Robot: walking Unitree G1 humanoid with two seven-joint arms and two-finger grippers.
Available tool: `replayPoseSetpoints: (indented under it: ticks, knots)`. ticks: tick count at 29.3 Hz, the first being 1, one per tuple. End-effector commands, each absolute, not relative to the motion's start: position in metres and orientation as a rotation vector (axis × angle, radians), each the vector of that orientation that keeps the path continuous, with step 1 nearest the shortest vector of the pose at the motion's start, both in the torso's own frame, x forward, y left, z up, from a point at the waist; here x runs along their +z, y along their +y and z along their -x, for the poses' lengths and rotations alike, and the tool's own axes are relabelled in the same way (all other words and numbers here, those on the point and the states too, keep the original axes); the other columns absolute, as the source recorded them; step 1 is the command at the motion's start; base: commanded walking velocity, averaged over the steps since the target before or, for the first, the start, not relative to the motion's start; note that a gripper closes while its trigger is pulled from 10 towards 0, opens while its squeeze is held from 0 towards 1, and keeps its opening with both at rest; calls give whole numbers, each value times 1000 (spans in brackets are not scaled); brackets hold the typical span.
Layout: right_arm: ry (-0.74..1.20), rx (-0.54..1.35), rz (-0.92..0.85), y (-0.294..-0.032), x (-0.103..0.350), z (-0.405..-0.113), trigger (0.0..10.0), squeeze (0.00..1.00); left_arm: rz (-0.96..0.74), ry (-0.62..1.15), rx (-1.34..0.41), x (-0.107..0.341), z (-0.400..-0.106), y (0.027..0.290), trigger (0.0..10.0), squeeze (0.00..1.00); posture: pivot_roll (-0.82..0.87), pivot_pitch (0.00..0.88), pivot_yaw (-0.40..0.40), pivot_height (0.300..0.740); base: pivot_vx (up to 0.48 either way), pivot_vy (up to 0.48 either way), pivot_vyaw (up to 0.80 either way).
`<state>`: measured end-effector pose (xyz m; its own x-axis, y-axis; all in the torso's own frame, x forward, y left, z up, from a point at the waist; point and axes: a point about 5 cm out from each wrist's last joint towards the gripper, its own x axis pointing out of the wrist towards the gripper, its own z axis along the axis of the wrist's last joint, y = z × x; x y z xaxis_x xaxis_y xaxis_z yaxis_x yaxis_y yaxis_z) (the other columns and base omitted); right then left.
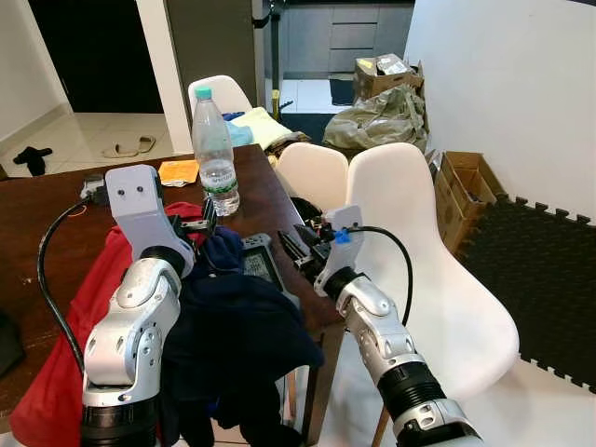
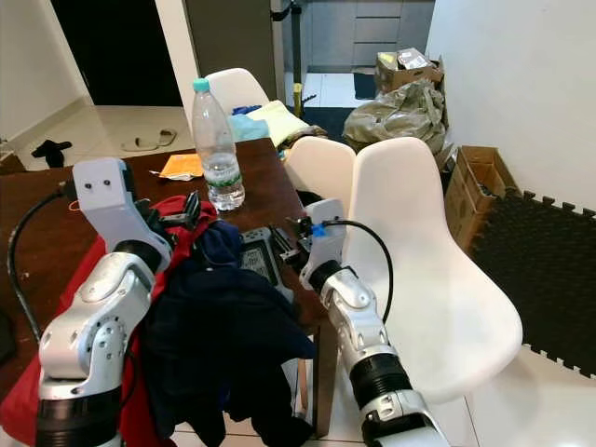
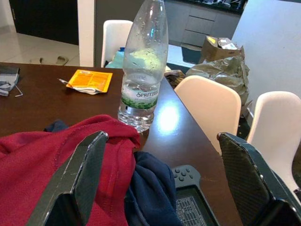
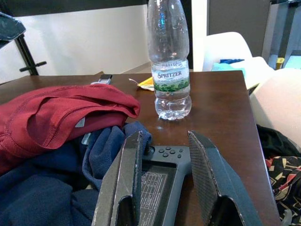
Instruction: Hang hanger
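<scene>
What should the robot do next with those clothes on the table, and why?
Probably ease the right gripper left and down toward the dark blue garment, since no hanger can be made out yet. Both grippers are open and empty: the left gripper hovers over the red garment, and the right sits above a grey handheld device beside the water bottle. Lifting cloth might uncover a hanger.

Glossy wood table, clear plastic bottle.
</scene>
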<state>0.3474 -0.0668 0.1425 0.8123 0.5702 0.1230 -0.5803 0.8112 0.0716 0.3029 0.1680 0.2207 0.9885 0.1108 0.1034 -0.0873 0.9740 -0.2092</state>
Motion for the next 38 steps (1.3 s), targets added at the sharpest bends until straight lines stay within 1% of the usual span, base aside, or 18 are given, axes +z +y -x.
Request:
replayPoseSetpoints:
  ticks: [1, 6, 12, 24, 29, 38]
  knots:
    - [-100, 623, -102, -66, 143, -346, 10000, 0, 213, -113, 113, 218, -302, 170, 10000, 0, 182, 10, 4, 740, 0, 0, 800]
    - [-98, 630, -97, -65, 142, -346, 10000, 0, 215, -114, 110, 219, -302, 169, 10000, 0, 183, 10, 6, 740, 0, 0, 800]
    - [-97, 613, -135, -67, 141, -345, 10000, 0, 231, -122, 103, 219, -302, 168, 10000, 0, 180, 11, 10, 740, 0, 0, 0]
    - [-95, 629, -142, -65, 141, -345, 10000, 0, 234, -121, 105, 218, -300, 168, 10000, 0, 186, 8, 7, 740, 0, 0, 0]
    - [-94, 630, -144, -65, 141, -345, 10000, 0, 239, -121, 101, 218, -301, 167, 10000, 0, 185, 5, 9, 740, 0, 365, 0]
    - [-93, 627, -146, -66, 140, -345, 10000, 0, 243, -123, 96, 219, -301, 166, 10000, 0, 184, 0, 11, 740, 0, 480, 0]
